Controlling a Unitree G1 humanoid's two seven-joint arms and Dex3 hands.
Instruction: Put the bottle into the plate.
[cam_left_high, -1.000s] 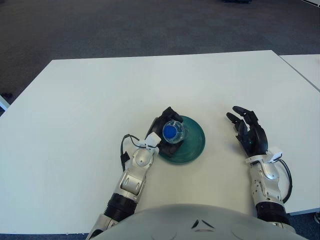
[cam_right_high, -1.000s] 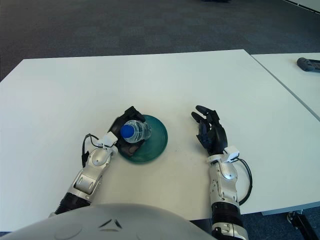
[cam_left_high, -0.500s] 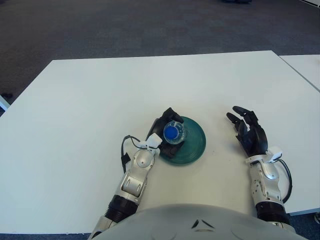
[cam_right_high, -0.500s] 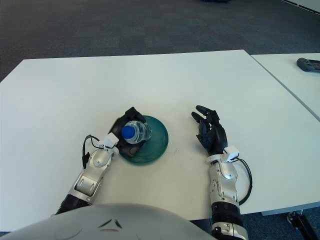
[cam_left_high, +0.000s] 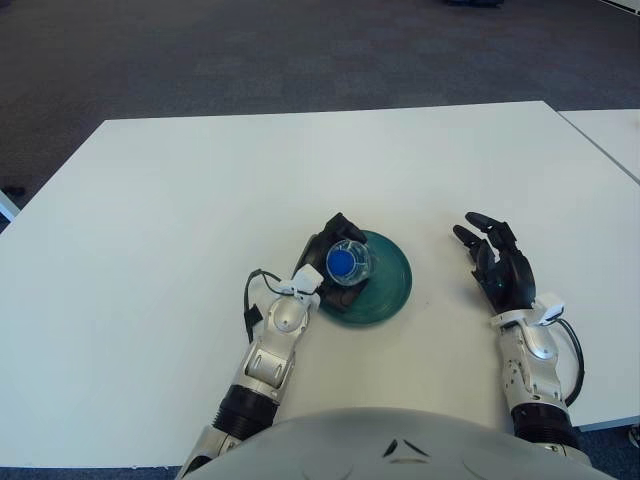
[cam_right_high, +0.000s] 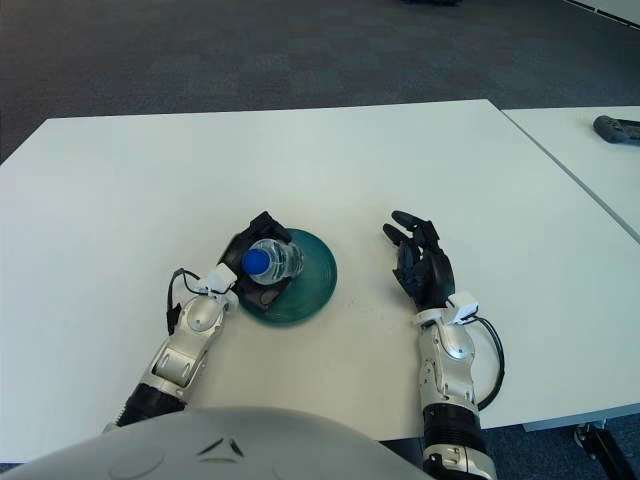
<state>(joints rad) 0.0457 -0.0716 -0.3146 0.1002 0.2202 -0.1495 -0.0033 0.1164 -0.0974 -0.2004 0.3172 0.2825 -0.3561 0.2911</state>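
A clear plastic bottle (cam_left_high: 347, 264) with a blue cap is tilted over the left part of a round dark-green plate (cam_left_high: 380, 287), gripped around its body by the robot's left hand (cam_left_high: 325, 262). The plate lies flat on the white table (cam_left_high: 200, 200), near the middle of its near edge and well away from the far edge and both side edges.
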